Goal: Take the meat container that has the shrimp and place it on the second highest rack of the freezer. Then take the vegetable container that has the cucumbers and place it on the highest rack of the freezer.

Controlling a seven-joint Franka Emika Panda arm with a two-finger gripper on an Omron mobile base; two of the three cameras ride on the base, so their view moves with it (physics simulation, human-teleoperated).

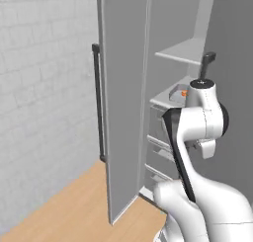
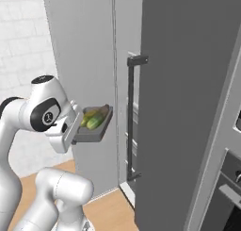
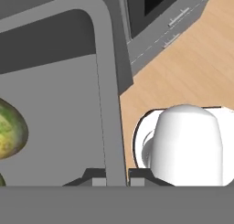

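Observation:
My gripper [image 2: 79, 126] is shut on the near rim of a grey vegetable container [image 2: 96, 132], which it holds level in the air in front of the freezer. Green cucumbers [image 2: 94, 118] lie in it. In the hand view the container's rim [image 3: 108, 104] runs between my fingertips [image 3: 99, 181], and one cucumber [image 3: 9, 132] shows at the left edge. Inside the open freezer, a grey container with something orange, the shrimp container [image 1: 177, 94], sits on the second shelf from the top [image 1: 163, 97]. The top shelf [image 1: 183, 52] above it is bare.
The freezer's tall grey door [image 1: 123, 98] stands open to the left of the shelves. Drawers [image 1: 159, 137] fill the freezer's lower part. A dark vertical handle [image 2: 131, 117] runs down the closed grey door on the right. Wooden floor [image 1: 74, 206] lies below.

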